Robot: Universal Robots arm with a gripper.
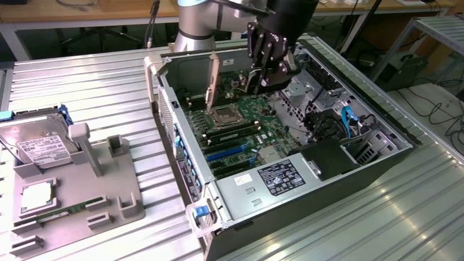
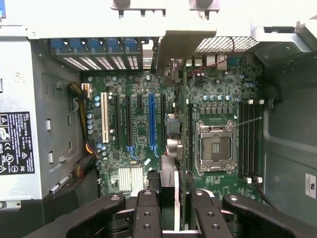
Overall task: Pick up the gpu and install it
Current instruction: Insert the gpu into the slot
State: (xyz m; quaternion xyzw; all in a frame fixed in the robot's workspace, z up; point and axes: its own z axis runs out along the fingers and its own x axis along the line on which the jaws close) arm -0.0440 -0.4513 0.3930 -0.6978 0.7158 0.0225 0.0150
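Observation:
The gpu [image 1: 212, 81] stands on edge inside the open computer case [image 1: 165, 81], its metal end bracket toward the case's rear wall. In the wrist view the gpu [image 2: 184, 124] appears as a thin line running from its silver bracket [image 2: 185, 44] down between my fingers, over the motherboard strip between the expansion slots and the CPU socket [image 2: 214, 147]. My gripper [image 1: 262, 84] hangs over the motherboard [image 1: 250, 122], shut on the card's far end. The black fingers [image 2: 147, 215] of the gripper [image 2: 176, 213] flank the card. Whether the card's lower edge sits in a slot is hidden.
A blue slot [image 2: 152, 124] and a white slot [image 2: 104, 116] lie beside the card. The power supply [image 1: 279, 176] fills the case's near end. On the exterior view's left, a grey fixture [image 1: 108, 190] holds a hard drive [image 1: 43, 144] and a memory stick [image 1: 62, 213].

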